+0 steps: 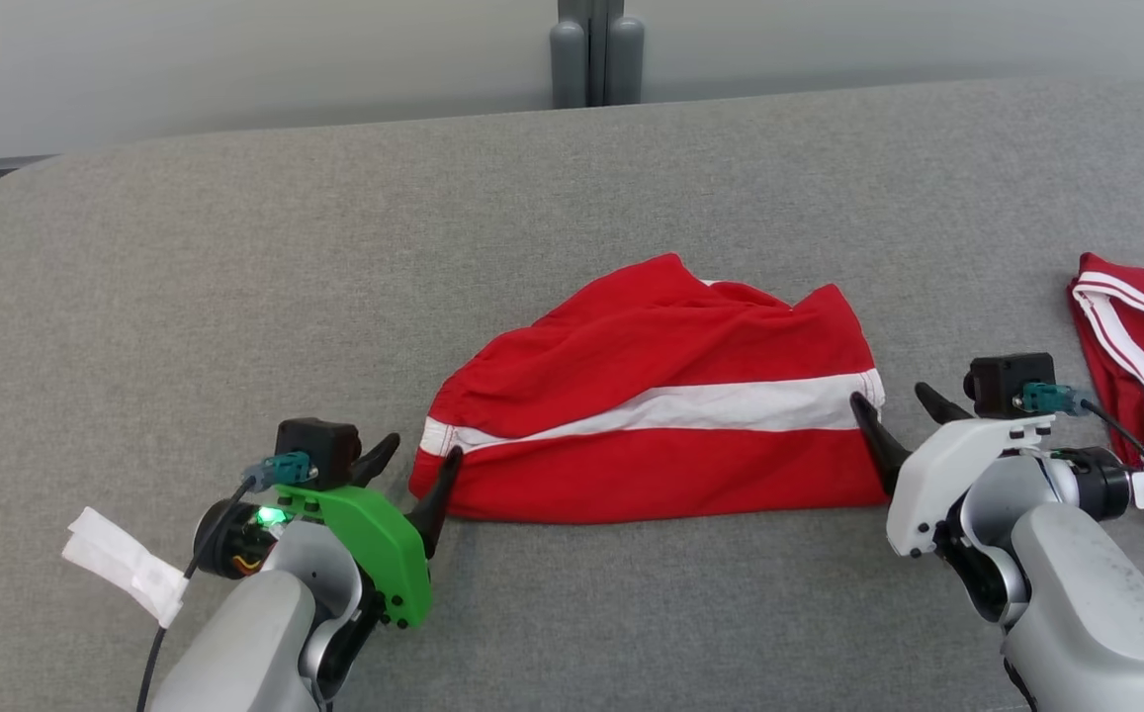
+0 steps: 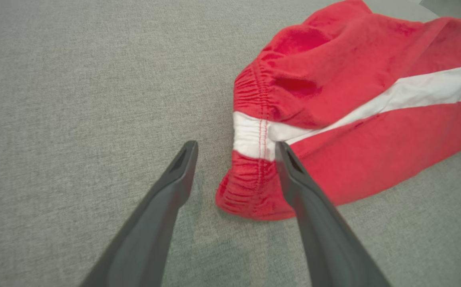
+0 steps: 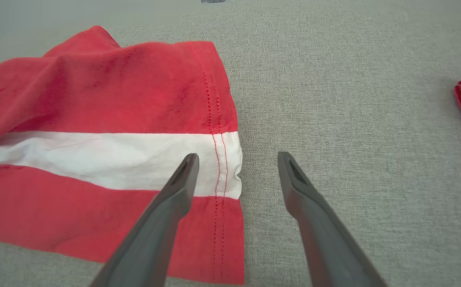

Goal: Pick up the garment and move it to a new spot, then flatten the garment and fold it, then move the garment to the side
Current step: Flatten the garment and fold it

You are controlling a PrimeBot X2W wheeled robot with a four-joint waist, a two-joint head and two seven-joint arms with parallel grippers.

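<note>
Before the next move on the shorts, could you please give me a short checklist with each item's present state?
1. The left gripper is open and holds nothing: ok.
2. The right gripper is open and holds nothing: ok.
3. The left gripper is lined up on the red garment: ok, it straddles the edge of the elastic waistband.
4. The right gripper is lined up on the stitched hem: ok, one finger over the cloth, one over the grey surface.
5. Fingers touching cloth: cannot tell.
6. The garment lies flat: not ok, its far part is bunched.
</note>
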